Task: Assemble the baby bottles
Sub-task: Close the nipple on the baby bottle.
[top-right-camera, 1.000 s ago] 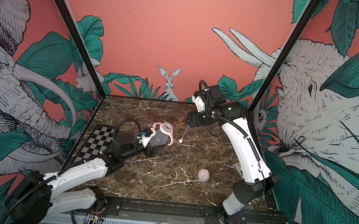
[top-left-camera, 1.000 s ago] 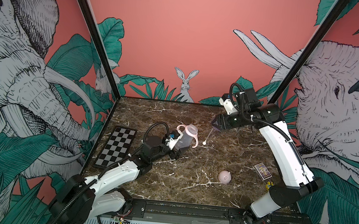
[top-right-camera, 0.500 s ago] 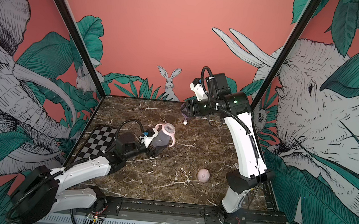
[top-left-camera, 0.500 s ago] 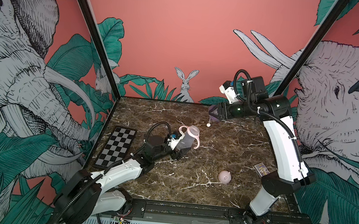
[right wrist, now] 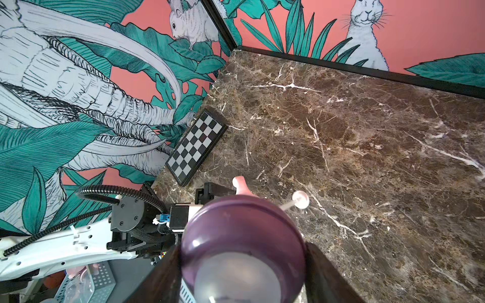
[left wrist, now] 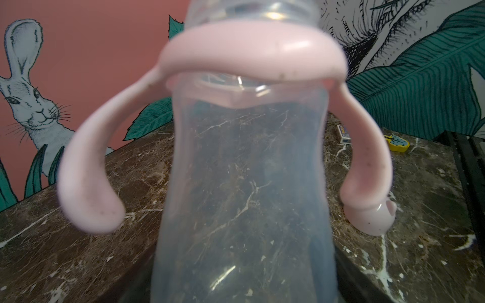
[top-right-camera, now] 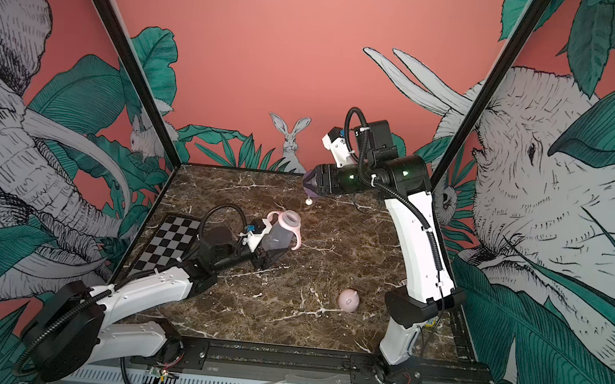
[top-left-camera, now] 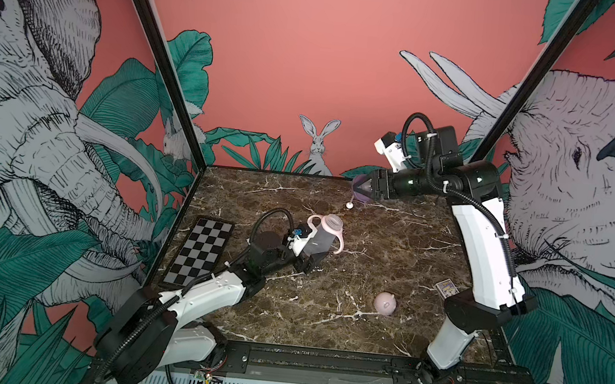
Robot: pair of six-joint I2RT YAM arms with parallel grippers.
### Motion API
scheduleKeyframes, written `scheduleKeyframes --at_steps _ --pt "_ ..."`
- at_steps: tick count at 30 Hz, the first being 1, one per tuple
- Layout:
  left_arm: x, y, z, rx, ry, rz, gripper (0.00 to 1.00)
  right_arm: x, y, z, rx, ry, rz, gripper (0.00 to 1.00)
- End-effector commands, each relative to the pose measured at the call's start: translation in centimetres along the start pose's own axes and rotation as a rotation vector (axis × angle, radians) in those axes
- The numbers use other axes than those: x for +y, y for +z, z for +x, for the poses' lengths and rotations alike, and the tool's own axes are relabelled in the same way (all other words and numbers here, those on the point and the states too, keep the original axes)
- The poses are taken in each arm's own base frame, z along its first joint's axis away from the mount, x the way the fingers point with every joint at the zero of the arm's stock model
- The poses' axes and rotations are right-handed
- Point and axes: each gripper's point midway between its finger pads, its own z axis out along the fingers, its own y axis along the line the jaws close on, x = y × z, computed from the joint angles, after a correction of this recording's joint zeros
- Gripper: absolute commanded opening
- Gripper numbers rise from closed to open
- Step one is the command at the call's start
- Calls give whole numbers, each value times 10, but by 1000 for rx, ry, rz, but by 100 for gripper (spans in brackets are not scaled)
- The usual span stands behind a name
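While the left hand (top-left-camera: 311,255) clamps the bottle (top-left-camera: 323,238) and the right hand (top-left-camera: 369,187) grips the collar (top-left-camera: 357,194), thread its straw (top-left-camera: 350,204) in first.

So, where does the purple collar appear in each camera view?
In a top view: purple collar in the right hand, near the back wall.
In a top view: purple collar, same place.
Left wrist: not in it.
Right wrist: purple collar close up, between the fingers.
Shared landmark: checkered board, except left wrist.
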Motion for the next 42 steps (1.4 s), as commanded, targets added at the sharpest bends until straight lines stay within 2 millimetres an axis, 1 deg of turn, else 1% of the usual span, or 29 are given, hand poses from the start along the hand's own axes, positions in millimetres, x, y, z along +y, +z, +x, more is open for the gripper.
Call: scheduleKeyframes --at_steps 1,6,11,18,24,32,36,42 --pt "-1 1 -32 -94 24 12 54 11 -3 -15 -51 -12 -54 58" --pt "-1 2 -33 -97 20 13 55 16 0 -19 -60 -6 -94 58" --pt "0 4 -35 -105 20 8 55 19 3 -17 -49 1 -118 57" --pt "0 9 -35 -107 17 19 55 23 -4 -19 -68 -5 -124 57" --pt "2 10 -38 -114 18 12 55 23 -2 -15 -58 -2 -131 57" --pt "2 8 -49 -143 29 8 55 17 9 -1 -11 17 -140 57" --pt "1 10 -50 -138 36 16 55 19 4 -1 -22 13 -137 57" --pt "0 9 -43 -126 27 17 55 25 -6 -7 -46 -4 -137 57"
